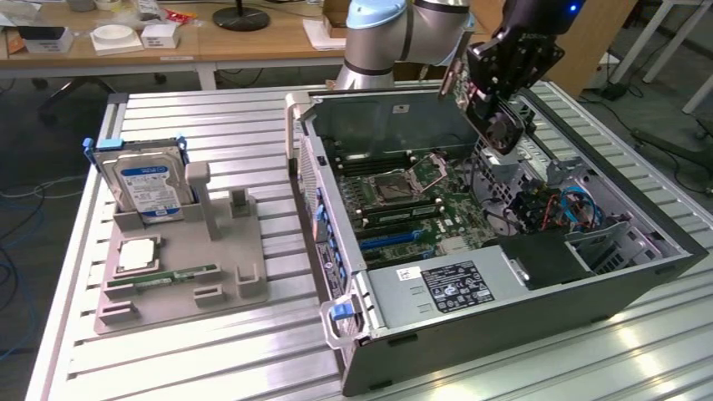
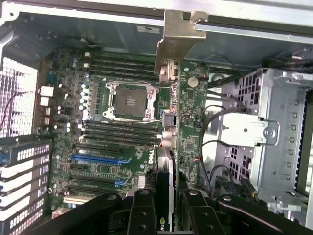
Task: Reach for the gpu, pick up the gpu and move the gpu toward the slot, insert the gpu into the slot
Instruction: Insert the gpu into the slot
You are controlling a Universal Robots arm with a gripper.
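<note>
- Over at nine o'clock from the open case [image 1: 490,338], the tray [image 1: 240,280] and its hard drive [image 1: 145,188] sit well apart from me and pose no risk.
- Above the motherboard [image 1: 412,205], toward its one o'clock, my gripper [image 1: 496,98] is clamped narrow on the gpu [image 1: 503,127], which hangs tilted in the air, unseated.
- That tilt, I judge, could drive the silver bracket [image 2: 178,36] against the case's rear wall, or the card edge onto board parts.
- Toward three o'clock, loose cables [image 1: 573,205] could snag the card.
- I cannot tell which slot lies beneath, because the card hides it. My fingers [image 2: 142,210] are cut off where they grip.
</note>
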